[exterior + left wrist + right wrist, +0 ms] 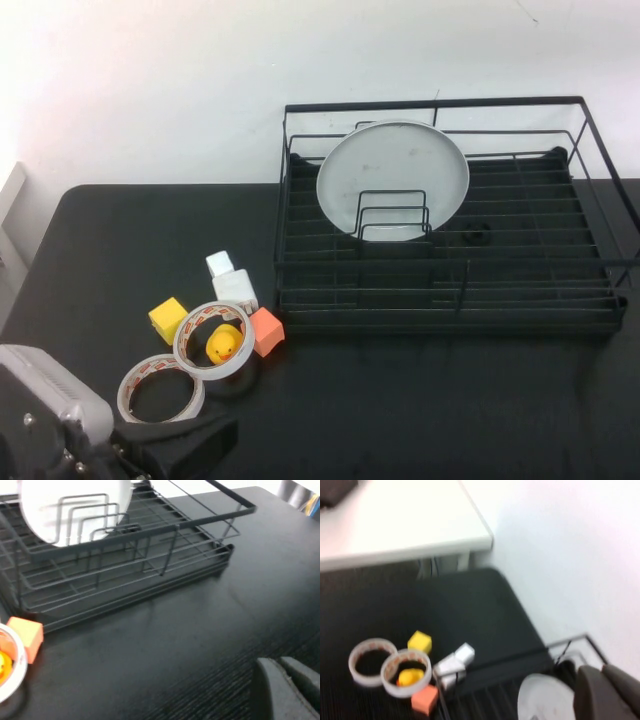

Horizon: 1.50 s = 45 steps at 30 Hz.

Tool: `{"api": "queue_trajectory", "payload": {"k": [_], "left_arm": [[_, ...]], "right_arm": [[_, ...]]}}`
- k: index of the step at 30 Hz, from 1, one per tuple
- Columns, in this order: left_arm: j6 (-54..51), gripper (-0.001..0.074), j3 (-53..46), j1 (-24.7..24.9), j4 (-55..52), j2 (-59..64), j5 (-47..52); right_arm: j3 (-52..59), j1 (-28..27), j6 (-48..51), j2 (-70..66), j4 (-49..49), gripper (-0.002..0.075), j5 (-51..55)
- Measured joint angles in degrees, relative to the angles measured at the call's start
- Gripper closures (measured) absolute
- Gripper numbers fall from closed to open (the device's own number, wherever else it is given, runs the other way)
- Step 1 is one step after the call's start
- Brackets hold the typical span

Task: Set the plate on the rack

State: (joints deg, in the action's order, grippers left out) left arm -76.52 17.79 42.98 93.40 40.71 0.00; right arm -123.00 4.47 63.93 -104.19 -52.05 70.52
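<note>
Plate (393,178) stood upright in the rack (450,300), leaning against the loop dividers toward its left rear part. Left end effector (190,448) hovered well above the near-left tabletop (420,400) corner by the tape rings (160,388), looked closed together. Right end effector (610,692) hung up high over the rack; couldn't tell its state.

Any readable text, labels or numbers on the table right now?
None can be read.
Tape rolls: reddish marks on the inner liner, too blurred to read.
Plate, rack, blocks: no print visible.
Left gripper near the front left; right gripper above the rack: no markings visible.
</note>
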Motion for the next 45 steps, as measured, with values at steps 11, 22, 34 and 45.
{"api": "queue_trajectory", "payload": {"k": [11, 22, 34, 45], "left_arm": [[-3.4, 0.0736, -3.8, 0.0, 0.3, -8.7, -1.2], [-3.7, 0.0736, -7.5, 0.0, 5.5, -29.1, -11.7], [-3.8, 0.0736, -7.5, 0.0, 6.8, -32.4, -14.0], [-3.5, 0.0736, -7.5, 0.0, 6.8, -32.4, -14.0]], "right_arm": [[0.0, 0.0, -0.5, 12.1, -1.7, 0.0717, 0.0], [4.3, 0.0, -2.7, 19.7, -0.5, 0.0717, 0.0], [39.7, 0.0, 9.2, 44.5, -6.9, 0.0717, -10.4], [64.8, 0.0, 11.2, 68.9, -9.2, 0.0717, -22.9]]}}
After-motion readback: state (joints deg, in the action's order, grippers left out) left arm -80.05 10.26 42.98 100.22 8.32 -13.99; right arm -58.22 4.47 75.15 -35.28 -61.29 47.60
